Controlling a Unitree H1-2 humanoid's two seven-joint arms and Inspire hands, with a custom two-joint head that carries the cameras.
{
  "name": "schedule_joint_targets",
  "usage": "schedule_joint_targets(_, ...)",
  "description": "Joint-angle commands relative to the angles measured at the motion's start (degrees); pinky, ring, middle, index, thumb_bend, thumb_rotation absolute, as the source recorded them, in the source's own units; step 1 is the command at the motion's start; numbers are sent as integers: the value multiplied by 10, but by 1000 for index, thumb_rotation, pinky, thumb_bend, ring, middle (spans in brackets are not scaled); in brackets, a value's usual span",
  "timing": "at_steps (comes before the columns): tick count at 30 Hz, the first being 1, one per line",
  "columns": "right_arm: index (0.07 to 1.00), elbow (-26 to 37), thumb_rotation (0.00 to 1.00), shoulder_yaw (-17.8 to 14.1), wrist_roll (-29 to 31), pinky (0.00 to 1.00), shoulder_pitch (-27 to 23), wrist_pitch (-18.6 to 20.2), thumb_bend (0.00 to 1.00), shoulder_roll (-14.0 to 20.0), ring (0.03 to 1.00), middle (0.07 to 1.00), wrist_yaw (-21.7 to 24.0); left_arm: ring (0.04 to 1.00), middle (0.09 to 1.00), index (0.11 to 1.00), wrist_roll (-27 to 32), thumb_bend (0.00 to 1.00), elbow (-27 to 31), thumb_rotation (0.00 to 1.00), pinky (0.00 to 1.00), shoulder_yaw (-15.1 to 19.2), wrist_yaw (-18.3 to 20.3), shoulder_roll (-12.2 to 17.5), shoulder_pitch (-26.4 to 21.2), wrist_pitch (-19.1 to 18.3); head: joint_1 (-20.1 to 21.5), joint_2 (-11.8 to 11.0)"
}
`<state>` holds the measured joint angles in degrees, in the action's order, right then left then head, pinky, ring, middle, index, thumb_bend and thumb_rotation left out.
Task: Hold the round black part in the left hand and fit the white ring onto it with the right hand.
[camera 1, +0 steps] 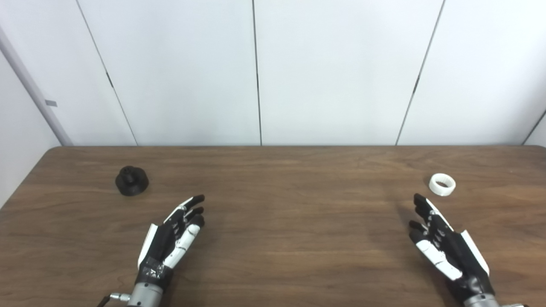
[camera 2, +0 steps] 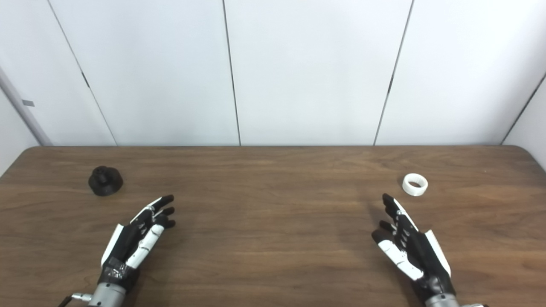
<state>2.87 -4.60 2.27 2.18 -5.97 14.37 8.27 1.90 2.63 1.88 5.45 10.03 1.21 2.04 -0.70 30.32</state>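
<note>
Wooden table (camera 1: 273, 256), white panels behind. Left hand (camera 1: 172, 238) open, empty; round black part (camera 1: 132, 181) beyond it, leftward. Right hand (camera 1: 448, 245) open, empty; white ring (camera 1: 442, 184) just past its fingertips.

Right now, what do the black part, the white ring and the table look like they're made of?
Black part: probably matte plastic, dull with no glint; possibly printed, too small to tell.
White ring: likely plastic, slightly translucent-looking wall, soft sheen.
Table: brown wood grain, smooth low-gloss; could be laminate rather than solid wood.
</note>
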Motion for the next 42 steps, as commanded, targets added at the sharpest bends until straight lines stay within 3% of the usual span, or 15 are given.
schedule_joint_targets(1, 944, -5, 635, 1, -3, 925, -2, -4, 538, 2, 977, 968, -2, 879, 928, 852, -6, 606, -3, 623, 786, -4, 3, 4, 3, -14, 0, 1)
schedule_joint_targets(14, 948, -3, 640, 1, 0, 949, 0, -5, 545, 0, 990, 975, -1, 874, 928, 850, -5, 601, -3, 629, 781, -2, 3, 5, 4, -12, -1, 0)
schedule_joint_targets(18, 941, -4, 638, 1, -3, 937, -1, -8, 544, -2, 984, 969, -3, 867, 922, 835, -4, 603, -6, 577, 790, 4, -4, 0, 5, 7, 1, -1)
schedule_joint_targets(22, 948, -5, 633, 4, -4, 954, -3, -7, 529, -3, 992, 973, -3, 841, 898, 807, -41, 618, -6, 462, 727, 5, -21, 4, 6, 54, 2, -5)
schedule_joint_targets(26, 941, -13, 630, 5, -11, 931, -6, -13, 525, -6, 977, 965, -8, 805, 877, 784, -80, 654, 14, 408, 704, 11, -41, 8, 6, 88, -4, -12)
schedule_joint_targets(30, 943, -19, 630, 4, -12, 946, -9, -14, 523, -7, 979, 968, -9, 864, 880, 765, -120, 702, 41, 373, 735, 19, -57, 15, 8, 118, -10, -17)
schedule_joint_targets(34, 949, -22, 639, 4, -10, 952, -9, -16, 519, -8, 987, 975, -8, 904, 897, 770, -145, 737, 80, 388, 805, 35, -66, 26, 11, 120, -14, -21)
schedule_joint_targets(42, 951, -30, 646, 4, -14, 943, -13, -24, 506, -7, 983, 979, -8, 893, 896, 759, -194, 750, 135, 391, 786, 85, -89, 62, -3, 136, -23, -27)
